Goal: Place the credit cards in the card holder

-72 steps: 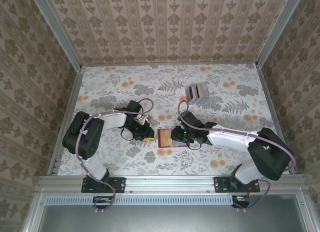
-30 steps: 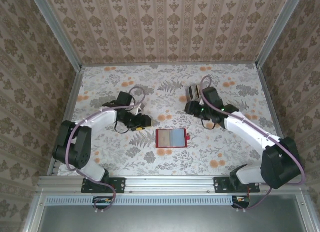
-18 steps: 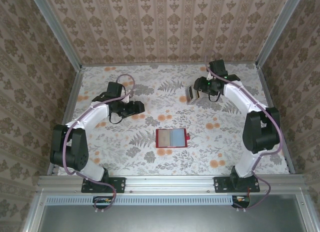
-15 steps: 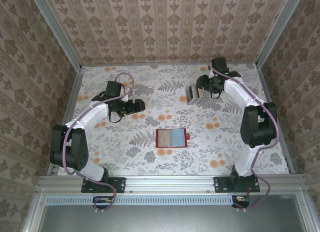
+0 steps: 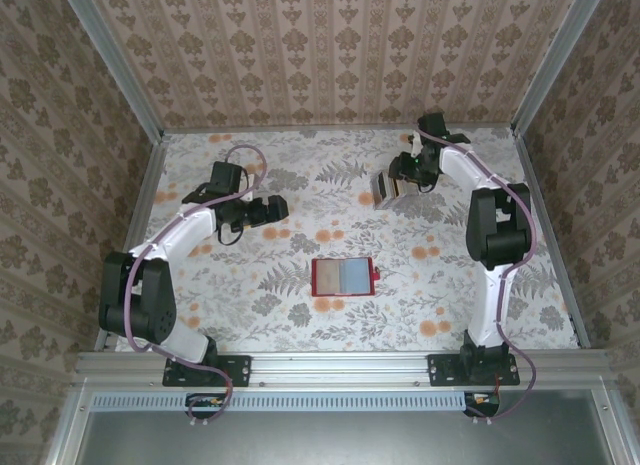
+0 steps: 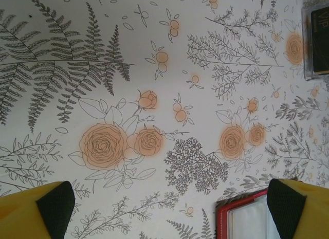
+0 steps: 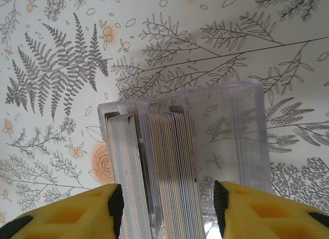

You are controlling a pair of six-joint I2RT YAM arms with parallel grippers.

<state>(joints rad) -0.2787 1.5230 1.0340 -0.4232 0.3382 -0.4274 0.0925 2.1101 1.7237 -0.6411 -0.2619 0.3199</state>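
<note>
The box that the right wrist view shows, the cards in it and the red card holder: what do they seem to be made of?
Box: clear hard plastic, glossy; the fern print shows through its walls.
Cards: probably thin plastic, judging by stiff, even edges in a tight stack.
Card holder: red, maybe leather or imitation; too small to tell.

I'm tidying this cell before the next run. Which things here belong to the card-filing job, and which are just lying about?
Belongs to the job:
- red card holder, lying open
- pale cards inside it
- stack of cards standing in the clear plastic box
- that box itself, the container

Just there:
- floral table cover
</note>
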